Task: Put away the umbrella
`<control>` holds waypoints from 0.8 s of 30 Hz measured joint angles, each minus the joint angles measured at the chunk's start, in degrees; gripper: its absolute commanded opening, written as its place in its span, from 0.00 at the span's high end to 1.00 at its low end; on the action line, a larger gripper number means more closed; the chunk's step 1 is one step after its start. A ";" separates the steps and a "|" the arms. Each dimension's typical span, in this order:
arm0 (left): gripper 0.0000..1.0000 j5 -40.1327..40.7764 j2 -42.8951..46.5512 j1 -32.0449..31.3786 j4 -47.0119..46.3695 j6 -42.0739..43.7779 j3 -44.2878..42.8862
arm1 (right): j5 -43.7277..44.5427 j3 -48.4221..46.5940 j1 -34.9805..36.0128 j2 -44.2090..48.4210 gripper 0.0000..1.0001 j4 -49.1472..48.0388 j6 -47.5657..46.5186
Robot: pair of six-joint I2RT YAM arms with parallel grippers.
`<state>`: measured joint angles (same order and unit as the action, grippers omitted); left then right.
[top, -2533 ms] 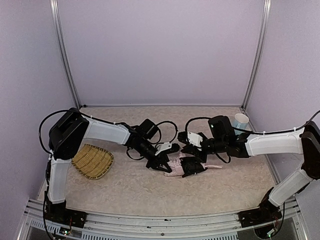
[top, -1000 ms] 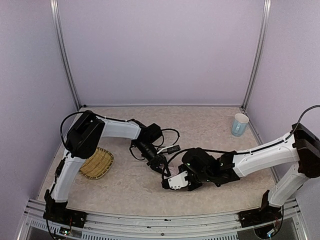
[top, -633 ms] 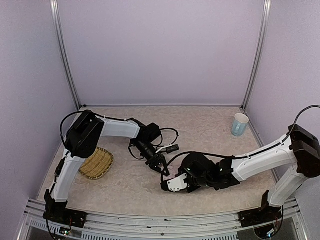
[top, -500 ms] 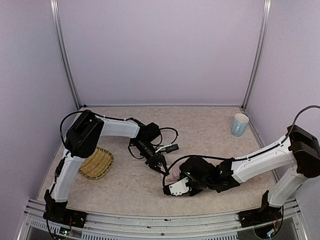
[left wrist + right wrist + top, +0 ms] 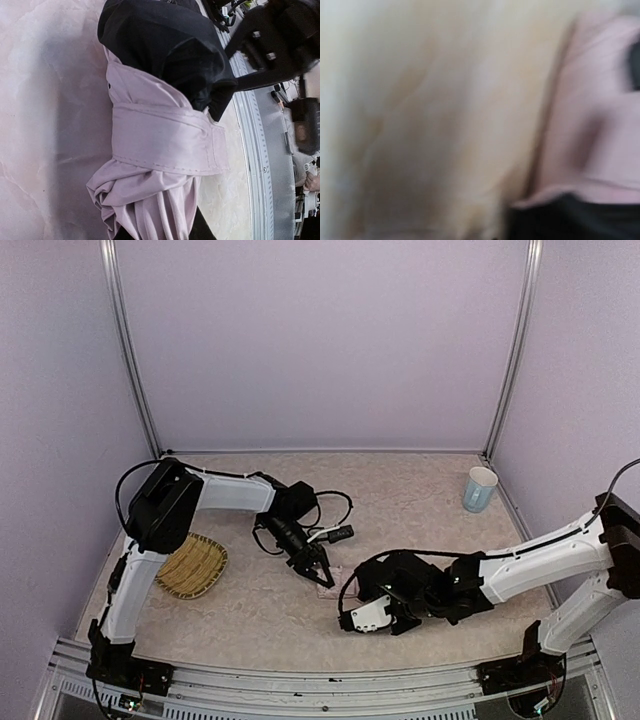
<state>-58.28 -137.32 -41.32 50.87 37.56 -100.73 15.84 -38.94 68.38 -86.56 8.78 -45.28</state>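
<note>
The umbrella [image 5: 329, 588] lies folded on the table near the middle; only a small pale pink patch shows between the two grippers in the top view. In the left wrist view the umbrella [image 5: 150, 200] is a pink bundle with a strap [image 5: 165, 137] wrapped round it and black lining [image 5: 165, 45] at its far end. My left gripper [image 5: 319, 576] is shut on the bunched pink fabric at one end [image 5: 160, 232]. My right gripper [image 5: 383, 617] hangs low just right of the umbrella; its wrist view is blurred and shows pink fabric [image 5: 605, 100] close by.
A woven straw tray [image 5: 190, 565] lies at the left by the left arm. A pale blue cup [image 5: 480, 488] stands at the back right. The table's metal front rail [image 5: 320, 680] runs along the near edge.
The right arm swept from the middle of the table down to the near side of the umbrella, then shifted slightly right. The left gripper stayed on the umbrella, edging slightly left.
</note>
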 measured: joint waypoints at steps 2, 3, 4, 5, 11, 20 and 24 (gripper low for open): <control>0.98 1.18 0.70 -0.04 -0.59 -0.09 0.44 | -2.14 -1.33 0.15 3.50 0.87 1.22 1.44; 0.97 1.88 1.09 -0.09 -0.94 -0.11 0.68 | -3.58 -2.38 0.20 5.88 0.87 1.40 2.32; 0.97 3.10 1.73 -0.22 -1.51 -0.09 1.03 | -4.96 -3.50 0.22 8.48 0.87 1.22 3.28; 0.97 4.39 2.25 -0.44 -1.81 -0.02 1.11 | -6.29 -4.48 0.20 11.30 0.86 0.68 4.35; 0.97 13.46 5.33 -2.60 -4.26 1.05 1.20 | -14.60 -6.78 -8.00 25.66 0.74 -4.87 15.23; 1.00 30.82 16.94 -5.60 -20.48 2.64 14.86 | -25.97 -11.47 -28.22 18.75 0.55 -1.77 34.75; 0.97 38.51 23.43 -7.96 -27.98 5.35 23.34 | -30.82 -12.87 -29.94 14.78 0.47 0.92 37.44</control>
<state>-19.77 -113.89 -49.28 22.90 42.92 -77.38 -14.98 -51.81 38.44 -71.79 9.69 -7.84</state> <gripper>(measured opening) 0.181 0.491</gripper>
